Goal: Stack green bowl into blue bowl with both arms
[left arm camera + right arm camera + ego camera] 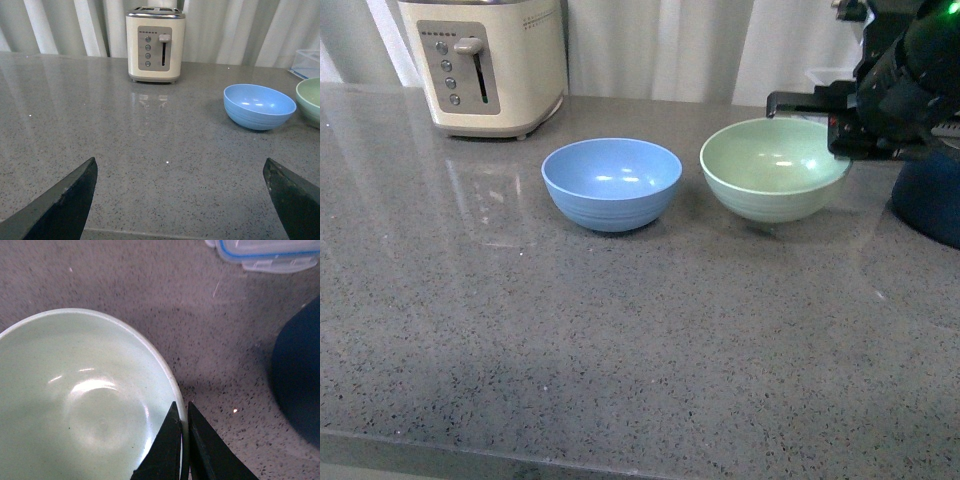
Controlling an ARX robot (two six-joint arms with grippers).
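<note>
The pale mint-green bowl is on the right of the grey counter, with a shadow under it, a little off the surface as far as I can tell. My right gripper is shut on its right rim; in the right wrist view the two fingers pinch the rim of the green bowl. The sky-blue bowl stands upright just left of it, empty. It also shows in the left wrist view. My left gripper is open and empty over bare counter, well short of the blue bowl.
A cream toaster stands at the back left. A dark navy pot sits right of the green bowl. A clear lidded container lies behind. White curtains hang behind the counter.
</note>
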